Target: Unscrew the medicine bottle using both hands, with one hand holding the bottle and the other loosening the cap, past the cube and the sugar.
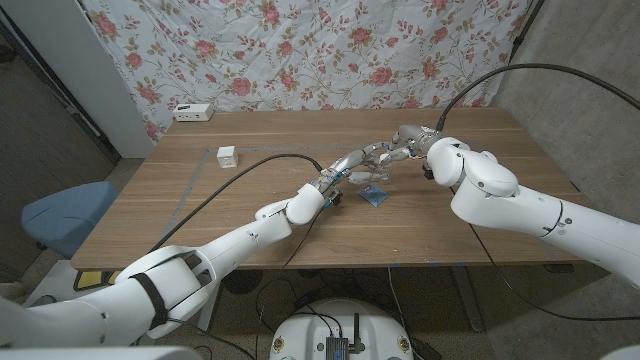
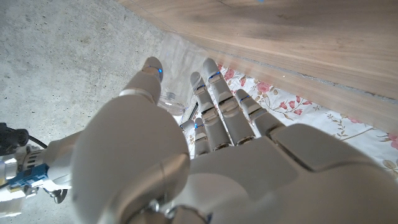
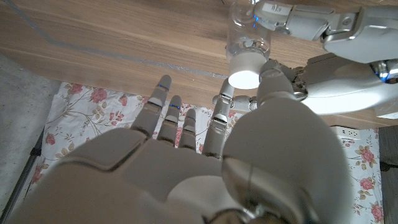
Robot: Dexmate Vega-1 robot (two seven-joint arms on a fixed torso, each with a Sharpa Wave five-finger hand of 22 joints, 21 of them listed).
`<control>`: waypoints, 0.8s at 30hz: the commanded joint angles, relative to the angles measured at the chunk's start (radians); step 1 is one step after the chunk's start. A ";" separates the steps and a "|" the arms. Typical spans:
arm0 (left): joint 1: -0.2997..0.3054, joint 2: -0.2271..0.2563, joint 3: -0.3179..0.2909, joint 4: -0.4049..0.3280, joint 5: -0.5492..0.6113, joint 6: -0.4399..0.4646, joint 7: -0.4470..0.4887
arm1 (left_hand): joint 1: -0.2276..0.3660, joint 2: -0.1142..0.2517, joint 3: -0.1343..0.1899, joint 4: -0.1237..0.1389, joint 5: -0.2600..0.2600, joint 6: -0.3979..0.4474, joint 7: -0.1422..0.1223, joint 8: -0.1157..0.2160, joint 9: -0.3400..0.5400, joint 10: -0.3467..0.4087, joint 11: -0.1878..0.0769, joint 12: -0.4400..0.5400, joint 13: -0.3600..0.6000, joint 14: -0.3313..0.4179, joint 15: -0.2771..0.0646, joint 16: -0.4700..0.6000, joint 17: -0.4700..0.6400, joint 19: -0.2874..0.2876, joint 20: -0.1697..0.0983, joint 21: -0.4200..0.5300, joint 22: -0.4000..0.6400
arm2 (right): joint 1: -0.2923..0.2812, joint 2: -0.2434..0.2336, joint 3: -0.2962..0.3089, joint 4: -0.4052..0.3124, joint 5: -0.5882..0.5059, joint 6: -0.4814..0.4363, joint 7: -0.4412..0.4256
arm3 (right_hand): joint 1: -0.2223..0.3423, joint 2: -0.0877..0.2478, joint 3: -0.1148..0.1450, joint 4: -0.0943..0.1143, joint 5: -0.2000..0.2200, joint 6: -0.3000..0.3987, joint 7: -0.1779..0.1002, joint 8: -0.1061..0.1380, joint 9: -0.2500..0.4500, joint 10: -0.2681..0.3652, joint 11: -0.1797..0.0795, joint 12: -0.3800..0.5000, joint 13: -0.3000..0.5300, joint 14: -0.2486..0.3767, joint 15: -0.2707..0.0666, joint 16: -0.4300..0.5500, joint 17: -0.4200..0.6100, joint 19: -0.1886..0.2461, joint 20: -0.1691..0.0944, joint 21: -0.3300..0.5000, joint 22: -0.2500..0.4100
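At table centre, 1 clear bottle [image 3: 247,38] w/ white cap [image 3: 245,70], left hand [image 1: 352,165] gripping its body, right hand [image 1: 402,143] w/ fingers on cap, 1 blue sugar packet [image 1: 374,196] just near of hands, 1 white cube [image 1: 227,156] far left, 1 power strip [image 1: 192,111] at far edge.

- bottle [image 1: 383,156] above bench [image 1: 250,220] middle, between left hand [image 1: 350,165] and right hand [image 1: 405,145]
- sugar [image 1: 375,196] on bench just before bottle
- cube [image 1: 227,157] on bench, well left
- power strip [image 1: 192,112] at back left edge
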 commanded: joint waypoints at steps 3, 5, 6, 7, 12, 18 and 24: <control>-0.005 -0.002 -0.001 0.013 -0.001 -0.014 -0.004 | 0.005 0.012 0.005 0.007 0.006 0.009 0.003 0.002 0.001 0.068 -0.059 0.004 0.005 0.011 -0.082 0.001 0.003 0.007 -0.125 -0.002 0.000 | -0.008 -0.001 0.015 -0.004 0.016 0.003 -0.010 | 0.007 0.006 0.002 -0.004 0.002 0.008 0.002 0.007 0.004 0.012 0.002 0.004 0.005 0.009 0.004 0.006 0.005 0.009 0.001 0.003 0.005; -0.006 -0.003 -0.001 0.015 0.000 -0.015 -0.003 | 0.005 0.012 0.005 0.007 0.006 0.009 0.003 0.002 0.001 0.070 -0.062 0.004 0.005 0.010 -0.082 0.001 0.003 0.007 -0.124 -0.002 0.000 | -0.005 -0.002 0.014 -0.003 0.020 0.005 -0.004 | 0.006 0.006 0.002 -0.004 0.002 0.006 0.003 0.008 0.005 0.013 0.001 0.004 0.005 0.008 0.004 0.006 0.006 0.009 0.001 0.003 0.005; -0.006 -0.003 -0.001 0.016 0.000 -0.015 -0.004 | 0.005 0.013 0.005 0.007 0.006 0.009 0.003 0.001 0.001 0.070 -0.061 0.004 0.005 0.011 -0.082 0.001 0.003 0.007 -0.124 -0.002 0.000 | -0.004 -0.003 0.015 -0.002 0.023 0.008 -0.002 | 0.006 0.007 0.002 -0.004 0.002 0.003 0.003 0.007 0.006 0.013 0.000 0.004 0.005 0.008 0.004 0.006 0.006 0.009 0.001 0.003 0.005; -0.007 -0.003 -0.001 0.017 0.000 -0.016 -0.004 | 0.005 0.012 0.005 0.007 0.006 0.009 0.003 0.001 0.001 0.070 -0.061 0.004 0.005 0.011 -0.082 0.001 0.003 0.007 -0.124 -0.002 0.000 | -0.003 -0.003 0.014 -0.001 0.024 0.009 0.000 | 0.005 0.007 0.002 -0.004 0.002 0.001 0.003 0.007 0.006 0.013 0.002 0.003 0.005 0.007 0.006 0.006 0.006 0.009 0.001 0.003 0.005; -0.007 -0.003 -0.001 0.017 0.000 -0.014 -0.003 | 0.005 0.013 0.005 0.007 0.006 0.009 0.003 0.001 0.001 0.070 -0.058 0.004 0.005 0.011 -0.083 0.001 0.003 0.007 -0.124 -0.002 0.000 | 0.003 -0.004 0.013 0.005 0.034 0.013 0.011 | -0.001 0.007 -0.001 -0.001 0.000 -0.023 0.003 0.000 0.006 0.006 0.005 -0.001 0.005 0.002 0.007 0.004 0.008 0.008 0.002 0.001 0.006; -0.009 -0.005 -0.001 0.020 -0.001 -0.013 -0.005 | 0.005 0.013 0.006 0.007 0.006 0.010 0.002 0.001 0.001 0.069 -0.058 0.004 0.005 0.010 -0.082 0.001 0.003 0.007 -0.124 -0.002 0.000 | 0.004 -0.007 0.017 0.008 0.046 0.022 0.016 | -0.016 -0.001 -0.009 0.001 -0.003 -0.070 0.009 -0.017 0.004 -0.011 0.011 -0.010 0.006 -0.008 0.014 -0.002 0.008 0.000 0.004 -0.004 0.006; -0.014 -0.010 0.001 0.032 -0.001 -0.018 -0.003 | 0.005 0.013 0.006 0.006 0.006 0.010 0.002 0.001 0.001 0.069 -0.061 0.004 0.005 0.010 -0.083 0.001 0.002 0.008 -0.124 -0.002 0.000 | 0.010 -0.011 0.018 0.012 0.056 0.028 0.026 | -0.037 -0.015 -0.019 0.005 -0.005 -0.125 0.017 -0.040 0.000 -0.028 0.012 -0.016 0.006 -0.018 0.021 -0.010 0.006 -0.012 0.010 -0.010 0.006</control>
